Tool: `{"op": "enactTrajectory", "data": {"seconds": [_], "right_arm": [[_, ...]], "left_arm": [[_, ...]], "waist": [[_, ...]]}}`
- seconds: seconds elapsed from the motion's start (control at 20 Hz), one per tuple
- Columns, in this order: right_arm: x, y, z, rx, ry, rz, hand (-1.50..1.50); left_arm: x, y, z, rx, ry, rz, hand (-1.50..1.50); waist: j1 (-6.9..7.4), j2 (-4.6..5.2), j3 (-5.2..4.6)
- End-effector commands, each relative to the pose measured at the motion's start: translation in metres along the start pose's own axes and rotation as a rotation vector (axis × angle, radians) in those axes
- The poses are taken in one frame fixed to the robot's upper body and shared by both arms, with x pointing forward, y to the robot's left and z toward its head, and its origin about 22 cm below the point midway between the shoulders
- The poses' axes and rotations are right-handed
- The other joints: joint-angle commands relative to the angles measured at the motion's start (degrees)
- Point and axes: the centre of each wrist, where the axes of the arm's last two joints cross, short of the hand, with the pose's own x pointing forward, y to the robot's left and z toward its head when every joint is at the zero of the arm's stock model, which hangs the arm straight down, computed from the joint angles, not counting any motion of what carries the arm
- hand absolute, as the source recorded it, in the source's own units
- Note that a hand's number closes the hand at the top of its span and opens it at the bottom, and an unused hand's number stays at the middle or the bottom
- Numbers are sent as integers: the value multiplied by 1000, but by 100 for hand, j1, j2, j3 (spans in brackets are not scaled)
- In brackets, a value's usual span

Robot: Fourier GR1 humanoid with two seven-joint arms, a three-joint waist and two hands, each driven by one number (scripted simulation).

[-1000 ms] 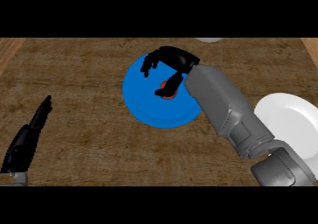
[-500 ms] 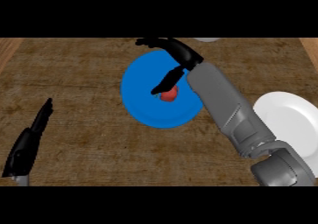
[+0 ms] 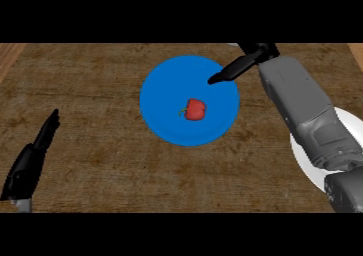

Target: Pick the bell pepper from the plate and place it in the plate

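A red bell pepper (image 3: 194, 109) lies near the middle of a blue plate (image 3: 162, 85) on the brown worktop (image 3: 103, 155), with nothing holding it. The right hand (image 3: 243, 62) hangs over the blue plate's upper right rim, its thumb spread from the fingers and pointing down-left toward the pepper but apart from it. A white plate (image 3: 306, 155) sits at the right edge, partly hidden by the grey right forearm (image 3: 306, 110). The left hand (image 3: 32, 157) rests at the lower left, fingers straight, holding nothing.
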Motion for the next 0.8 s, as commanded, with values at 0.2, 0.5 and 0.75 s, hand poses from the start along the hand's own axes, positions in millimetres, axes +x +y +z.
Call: {"op": "enactTrajectory", "data": {"seconds": [0.2, 0.5, 0.75], "right_arm": [[-10, -70, 48, -60, -94, -93, -150], [-8, -104, 75, -73, -116, -26, -150], [2, -119, 79, -97, -104, -26, -150]], "left_arm": [[3, -7, -2, -18, -28, 15, 0], [8, -3, -8, -30, -40, 0, 0], [17, -11, -13, -36, -62, 2, 0]], "waist": [[190, 97, 11], [310, 160, 22], [377, 172, 27]]}}
